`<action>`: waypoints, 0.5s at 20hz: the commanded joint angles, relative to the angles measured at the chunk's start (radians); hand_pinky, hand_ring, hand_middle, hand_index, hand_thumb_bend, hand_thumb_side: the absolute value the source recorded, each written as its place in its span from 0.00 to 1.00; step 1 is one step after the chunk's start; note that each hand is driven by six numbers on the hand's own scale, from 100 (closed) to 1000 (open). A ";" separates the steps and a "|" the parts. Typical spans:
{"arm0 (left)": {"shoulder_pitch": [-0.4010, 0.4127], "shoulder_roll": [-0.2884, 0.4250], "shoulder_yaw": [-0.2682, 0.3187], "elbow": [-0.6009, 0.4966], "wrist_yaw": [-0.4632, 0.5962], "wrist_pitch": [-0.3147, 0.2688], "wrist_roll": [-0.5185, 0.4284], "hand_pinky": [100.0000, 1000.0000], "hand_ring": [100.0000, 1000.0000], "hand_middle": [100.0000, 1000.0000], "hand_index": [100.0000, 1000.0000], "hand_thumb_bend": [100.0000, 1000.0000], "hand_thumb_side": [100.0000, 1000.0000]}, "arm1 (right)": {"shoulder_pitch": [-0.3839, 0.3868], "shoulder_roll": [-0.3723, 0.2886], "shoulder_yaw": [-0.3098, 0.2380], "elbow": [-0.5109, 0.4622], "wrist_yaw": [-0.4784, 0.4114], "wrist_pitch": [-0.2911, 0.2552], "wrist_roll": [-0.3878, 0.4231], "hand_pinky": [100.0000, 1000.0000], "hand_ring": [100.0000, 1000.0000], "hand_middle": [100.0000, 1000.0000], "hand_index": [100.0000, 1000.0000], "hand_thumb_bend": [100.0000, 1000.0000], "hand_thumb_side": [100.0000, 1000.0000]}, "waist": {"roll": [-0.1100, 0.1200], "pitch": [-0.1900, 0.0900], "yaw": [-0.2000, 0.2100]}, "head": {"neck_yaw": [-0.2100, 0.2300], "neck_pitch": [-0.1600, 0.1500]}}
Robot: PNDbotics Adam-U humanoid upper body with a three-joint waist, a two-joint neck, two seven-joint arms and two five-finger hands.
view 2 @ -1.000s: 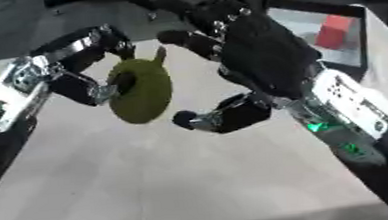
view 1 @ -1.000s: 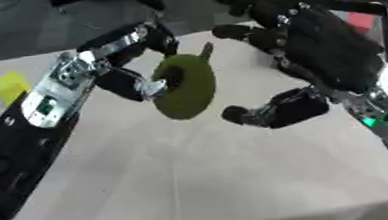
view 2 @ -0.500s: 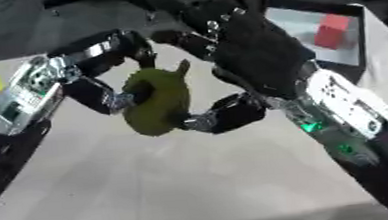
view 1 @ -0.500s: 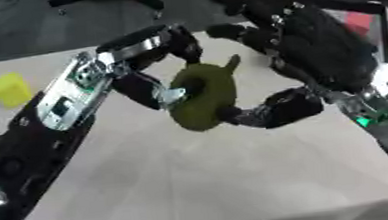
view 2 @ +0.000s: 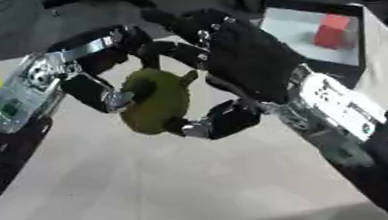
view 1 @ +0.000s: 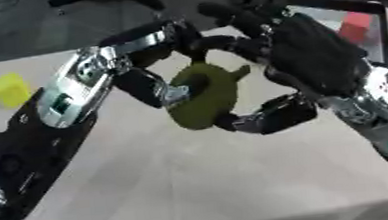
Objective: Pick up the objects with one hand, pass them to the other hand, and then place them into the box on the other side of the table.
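An olive-green, rounded object with a short stem (view 1: 203,95) hangs above the middle of the table. My left hand (view 1: 154,65) comes in from the left, its fingers curled on the object's left side and top. My right hand (view 1: 316,56) reaches in from the right. Its fingers (view 1: 227,44) curl over the top of the object and its thumb (view 1: 264,120) presses against the lower edge. The dark-rimmed box (view 2: 351,65) with a pale floor stands at the far right and holds a red block (view 2: 332,31).
A yellow block (view 1: 9,89) lies on the pale table (view 1: 195,182) at the far left. Dark clutter sits beyond the table's far edge. My two forearms cross the lower left and lower right of the views.
My left hand has carried the green object rightwards into my right hand. The right thumb and fingers, apart from it a second ago, have closed onto it.
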 commanded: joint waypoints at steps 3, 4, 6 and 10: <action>-0.038 0.002 0.034 -0.043 0.045 -0.113 -0.151 0.43 0.27 0.24 0.43 0.00 0.18 | -0.002 -0.005 -0.002 -0.013 -0.012 0.002 0.031 0.78 0.82 1.00 0.79 0.25 0.33 | -0.003 -0.013 0.001 | -0.002 -0.002; -0.038 0.002 0.036 -0.045 0.050 -0.106 -0.151 0.43 0.27 0.24 0.43 0.00 0.18 | -0.002 -0.005 -0.002 -0.013 -0.012 0.004 0.029 0.78 0.82 1.00 0.76 0.21 0.33 | -0.003 -0.013 0.000 | -0.003 -0.002; -0.039 0.002 0.039 -0.049 0.057 -0.093 -0.151 0.43 0.27 0.24 0.43 0.00 0.18 | -0.001 -0.005 -0.004 -0.013 -0.012 0.008 0.021 0.77 0.82 1.00 0.71 0.12 0.34 | -0.003 -0.013 0.001 | -0.004 -0.002; -0.042 0.001 0.044 -0.056 0.074 -0.068 -0.151 0.43 0.27 0.24 0.42 0.00 0.18 | 0.001 -0.006 -0.008 -0.013 -0.017 0.021 -0.014 0.76 0.81 1.00 0.62 0.00 0.39 | -0.004 -0.014 0.005 | -0.007 -0.002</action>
